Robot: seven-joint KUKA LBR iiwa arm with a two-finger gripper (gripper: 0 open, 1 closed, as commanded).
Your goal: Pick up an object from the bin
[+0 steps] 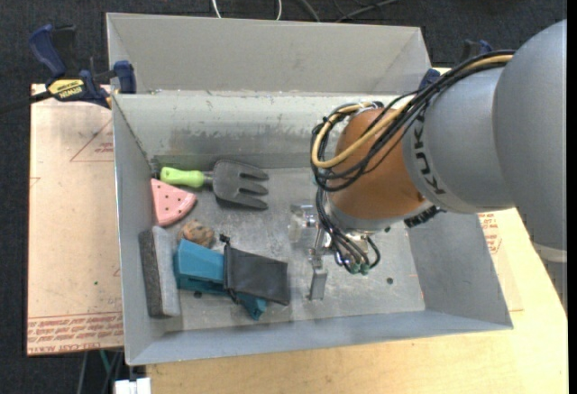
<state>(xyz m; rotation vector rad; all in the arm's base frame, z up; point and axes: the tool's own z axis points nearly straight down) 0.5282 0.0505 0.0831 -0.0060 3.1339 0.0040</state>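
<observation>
Hovering over bare floor of the bin (397, 270), the fingers (315, 280) stand just right of the black-and-blue object (236, 277), the nearest candidate; their spread cannot be told. Other items crowd the left wall, likely leaving this side free for approach.

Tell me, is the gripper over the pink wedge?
No, the gripper hangs over bare floor of the bin, well to the right of the pink wedge.
</observation>
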